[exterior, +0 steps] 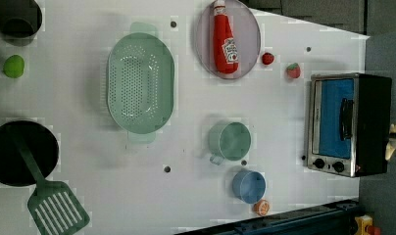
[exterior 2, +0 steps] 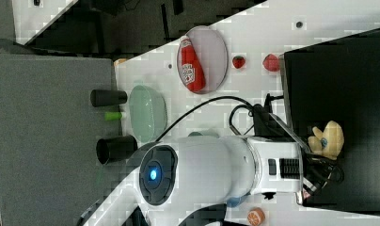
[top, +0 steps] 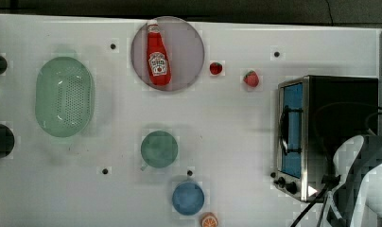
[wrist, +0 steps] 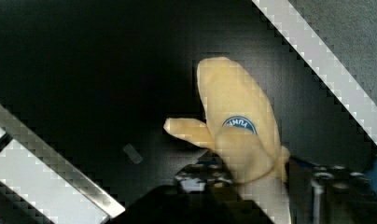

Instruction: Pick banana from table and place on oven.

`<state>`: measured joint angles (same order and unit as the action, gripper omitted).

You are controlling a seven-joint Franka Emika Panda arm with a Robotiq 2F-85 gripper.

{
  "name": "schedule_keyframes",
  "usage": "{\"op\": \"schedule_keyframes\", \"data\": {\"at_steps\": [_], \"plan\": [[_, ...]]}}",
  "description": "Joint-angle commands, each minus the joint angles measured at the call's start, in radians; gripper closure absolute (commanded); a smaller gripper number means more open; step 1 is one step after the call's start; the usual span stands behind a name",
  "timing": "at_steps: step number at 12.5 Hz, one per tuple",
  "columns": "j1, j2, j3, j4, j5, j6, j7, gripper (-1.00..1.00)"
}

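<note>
The banana (exterior 2: pixel 325 139) is still held just over the oven (exterior 2: pixel 338 80) top; the gripper (wrist: pixel 252 179) seems to have its jaws apart, leaving the release and then the retreat.

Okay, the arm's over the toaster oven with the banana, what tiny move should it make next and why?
Probably open the hand fully, then lift straight up: the pale yellow banana already lies over the boxy toaster oven's black top, between the fingers, so only letting go seems left.

Lab bench: white table (top: pixel 236 123), toy kitchenware.
</note>
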<state>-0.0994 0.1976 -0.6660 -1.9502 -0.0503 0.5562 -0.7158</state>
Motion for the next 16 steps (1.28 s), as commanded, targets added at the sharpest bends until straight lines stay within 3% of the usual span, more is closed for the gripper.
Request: {"op": "schedule_keyframes", "data": {"at_steps": [1, 4, 9, 13, 16], "plan": [[0.023, 0.01, 0.049, 0.057, 0.011, 0.022, -0.128, -0.32], [0.025, 0.001, 0.053, 0.06, 0.01, 0.02, -0.129, -0.98], [0.089, -0.156, 0.121, 0.071, -0.014, -0.12, -0.044, -1.0], [0.14, -0.287, 0.302, 0.07, -0.021, -0.317, 0.354, -1.0], [0.146, -0.342, 0.469, 0.07, -0.021, -0.349, 0.656, -1.0]]}}
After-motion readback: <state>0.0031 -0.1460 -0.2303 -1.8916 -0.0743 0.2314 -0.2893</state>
